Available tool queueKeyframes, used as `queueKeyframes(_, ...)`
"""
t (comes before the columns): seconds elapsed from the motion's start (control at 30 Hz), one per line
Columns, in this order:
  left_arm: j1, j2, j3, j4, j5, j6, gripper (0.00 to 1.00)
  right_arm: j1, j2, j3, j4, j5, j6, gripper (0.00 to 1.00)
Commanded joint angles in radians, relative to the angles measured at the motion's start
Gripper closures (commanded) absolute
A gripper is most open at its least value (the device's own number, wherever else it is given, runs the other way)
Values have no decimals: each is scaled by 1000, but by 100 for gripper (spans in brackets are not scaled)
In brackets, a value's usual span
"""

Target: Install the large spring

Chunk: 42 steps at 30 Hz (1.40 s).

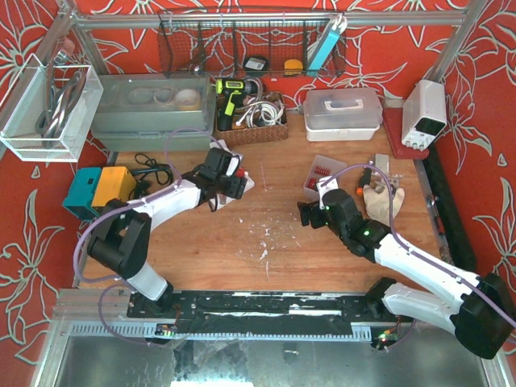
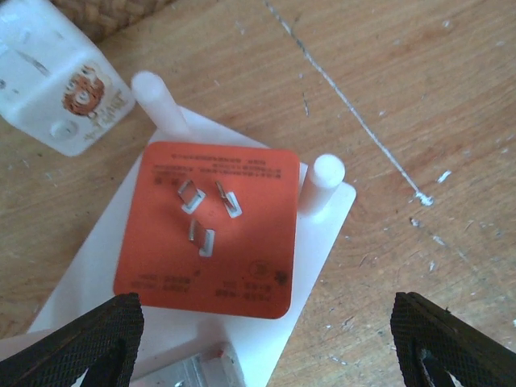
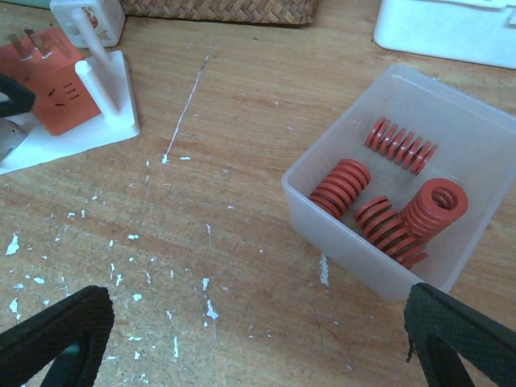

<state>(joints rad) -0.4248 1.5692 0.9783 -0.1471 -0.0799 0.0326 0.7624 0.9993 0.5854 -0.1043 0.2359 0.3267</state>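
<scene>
Covering every wall is a red floral backdrop (image 1: 20, 258), with an aluminium frame (image 1: 242, 18) running across the top. Wooden table (image 1: 274, 270) is worn and scratched, with white flecks (image 1: 263, 240) mid-surface. The two arm bases are bolted to a black rail (image 1: 266, 305) at the near edge.

Clutter along the back:
- grey plastic bin (image 1: 153, 113)
- wire rack (image 1: 242, 52) hung on the frame
- wicker basket (image 1: 251, 135) with a yellow-green tool
- white lidded box (image 1: 343, 109)
- white power supply (image 1: 425, 113)

A teal and yellow box (image 1: 101, 189) sits at the left edge.

Left gripper (image 2: 266, 347) hangs over a white base plate (image 2: 322, 242), fingers spread wide with nothing between them. On the plate lies an orange block (image 2: 210, 234) with small metal clips (image 2: 205, 214). Two white pegs (image 2: 326, 181) stand upright just beside the block. A white cube with a cartoon sticker (image 2: 56, 89) is close behind the plate.

Right gripper (image 3: 258, 334) is also spread fully and holds nothing. It is well above bare wood, near a clear plastic tub (image 3: 339, 242).

In the tub are four red springs (image 3: 340, 187), well apart from the pegs. Three lie on their sides. One spring on end (image 3: 435, 208) at the right looks the widest.
</scene>
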Motion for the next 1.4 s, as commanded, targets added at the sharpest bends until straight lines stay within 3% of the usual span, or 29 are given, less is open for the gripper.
queueKeyframes(0.0, 1, 51, 29, -28, -2, 24, 16, 10, -18, -1, 3, 32, 2, 1)
queueKeyframes(0.13, 3, 68, 36, -17, -14, 30, 15, 12, -21, -4, 11, 29, -1, 1)
queueKeyframes(0.57, 6, 25, 33, 32, -91, 50, 1, 18, -7, 1, 12, 38, -7, 1)
queueKeyframes(0.7, 24, 83, 66, 8, -58, 55, 1, 18, -4, -1, 13, 44, -8, 1)
queueKeyframes(1.2, 60, 176, 95, 51, 29, 109, 11, 24, 18, -4, 27, 60, -13, 1)
queueKeyframes(1.37, 60, 168, 95, 70, 40, 126, 22, 25, 35, -1, 29, 63, -13, 1)
